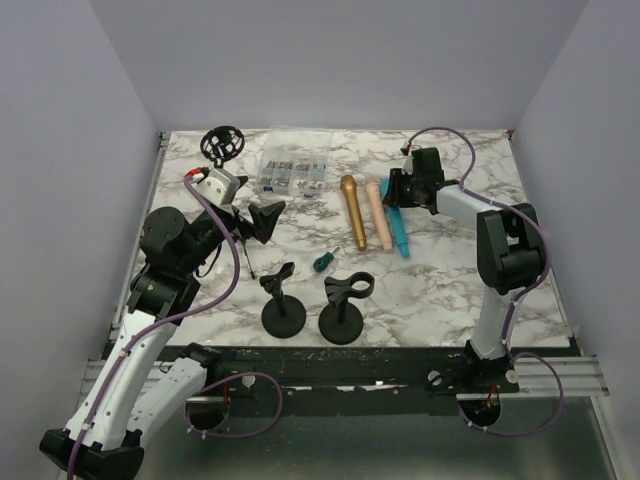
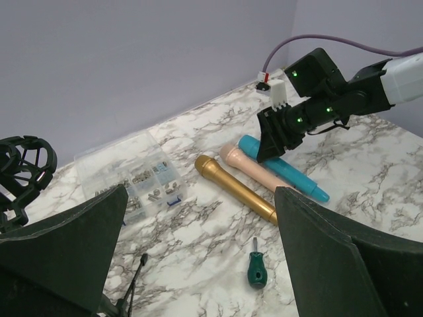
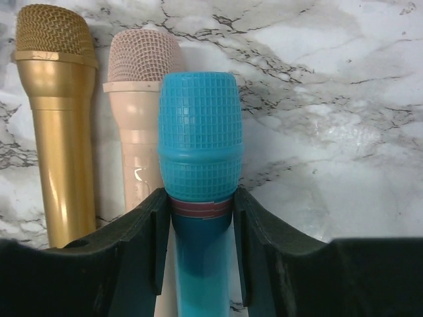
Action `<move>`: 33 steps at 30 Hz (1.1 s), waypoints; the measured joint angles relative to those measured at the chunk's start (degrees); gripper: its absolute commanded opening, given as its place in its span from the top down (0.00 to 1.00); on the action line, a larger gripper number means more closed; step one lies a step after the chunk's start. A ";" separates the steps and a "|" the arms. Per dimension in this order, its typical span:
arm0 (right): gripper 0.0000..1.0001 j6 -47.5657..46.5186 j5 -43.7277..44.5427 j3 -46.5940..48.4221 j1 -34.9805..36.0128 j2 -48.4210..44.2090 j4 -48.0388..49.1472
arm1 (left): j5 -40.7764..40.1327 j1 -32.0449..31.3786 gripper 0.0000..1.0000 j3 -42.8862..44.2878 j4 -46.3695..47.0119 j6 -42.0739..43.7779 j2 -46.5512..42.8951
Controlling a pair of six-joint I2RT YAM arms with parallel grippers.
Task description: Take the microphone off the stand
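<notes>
Right wrist view has the right gripper [image 3: 201, 198] straddling the blue microphone [image 3: 200, 132] just below its grille, both fingers opening away from its sides with thin gaps showing. That microphone lies flat on the table [image 1: 450, 290], touching the pink microphone [image 3: 140, 99] on its left, with the gold microphone [image 3: 56, 99] further left. From the top view, both stands [image 1: 283, 300] [image 1: 343, 305] at the near edge carry nothing in their clips, well apart from the three microphones in the far middle. I judge the removal itself done and this the setting-down step. The next move calls for the fingers to part further and the arm to lift straight up, so the round body is not rolled. The left gripper [image 1: 265, 218] hangs wide open on the left, holding nothing
</notes>
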 measured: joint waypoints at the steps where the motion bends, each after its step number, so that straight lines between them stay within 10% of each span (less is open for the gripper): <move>1: 0.51 0.20 -0.35 0.00 0.00 -0.13 0.02 | 0.00 0.00 0.04 -0.07 0.09 0.00 -0.09; 20: 0.17 2.93 -2.29 -3.08 0.00 -5.70 0.61 | -0.15 0.00 0.04 -0.26 0.79 0.00 -0.17; 33: 0.14 9.68 -5.35 -12.02 0.07 -19.12 0.33 | -1.03 -0.11 0.01 -1.77 2.49 -1.25 -1.75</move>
